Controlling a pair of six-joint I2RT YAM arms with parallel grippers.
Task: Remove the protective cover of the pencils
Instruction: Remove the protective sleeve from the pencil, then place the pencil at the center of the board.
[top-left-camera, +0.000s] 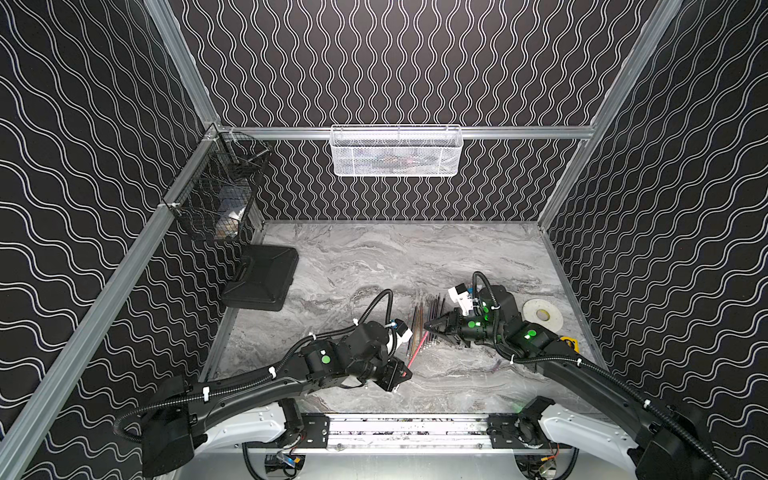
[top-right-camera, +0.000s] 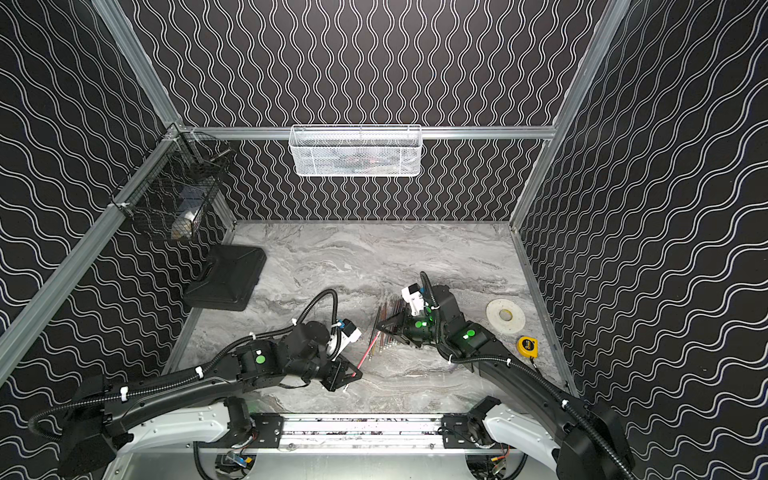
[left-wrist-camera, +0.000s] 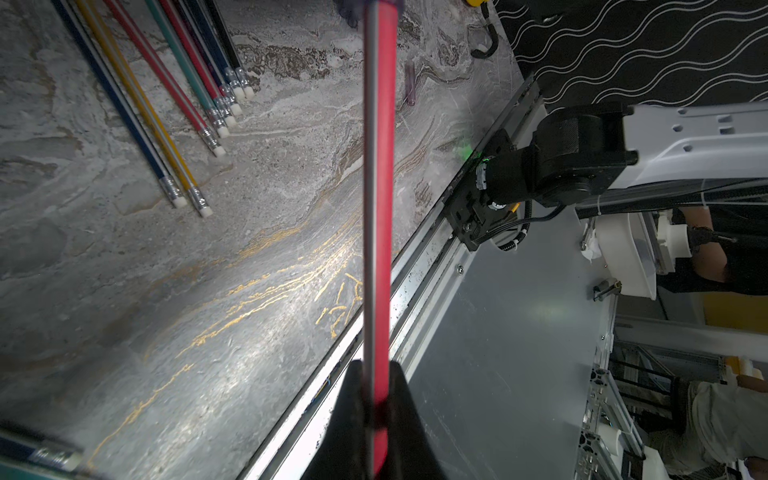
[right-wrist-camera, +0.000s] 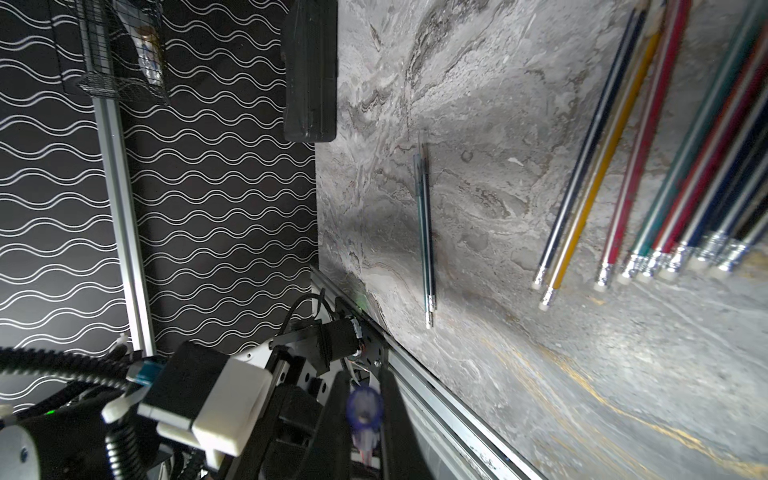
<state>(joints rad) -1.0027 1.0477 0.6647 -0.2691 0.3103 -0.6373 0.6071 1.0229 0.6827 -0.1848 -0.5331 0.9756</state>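
Observation:
My left gripper (top-left-camera: 404, 374) (left-wrist-camera: 376, 399) is shut on the near end of a red pencil (top-left-camera: 417, 351) (left-wrist-camera: 378, 208), which slants up off the marble table. At its far tip my right gripper (top-left-camera: 427, 328) (right-wrist-camera: 364, 411) is shut on the protective cover (right-wrist-camera: 365, 409), a small purple see-through cap. Both grippers (top-right-camera: 355, 371) (top-right-camera: 381, 328) and the red pencil (top-right-camera: 368, 351) show in both top views. The other pencils (top-left-camera: 432, 316) (left-wrist-camera: 187, 83) (right-wrist-camera: 665, 166) lie side by side on the table between the arms, eraser ends near. Two dark pencils (right-wrist-camera: 426, 232) lie apart from them.
A loose purple cap (left-wrist-camera: 410, 85) lies on the table. A black case (top-left-camera: 262, 278) sits at the left edge, with a white tape roll (top-left-camera: 542, 314) and a yellow tape measure (top-right-camera: 527, 346) at the right. A white mesh basket (top-left-camera: 397, 151) and a black wire basket (top-left-camera: 216, 187) hang on the walls.

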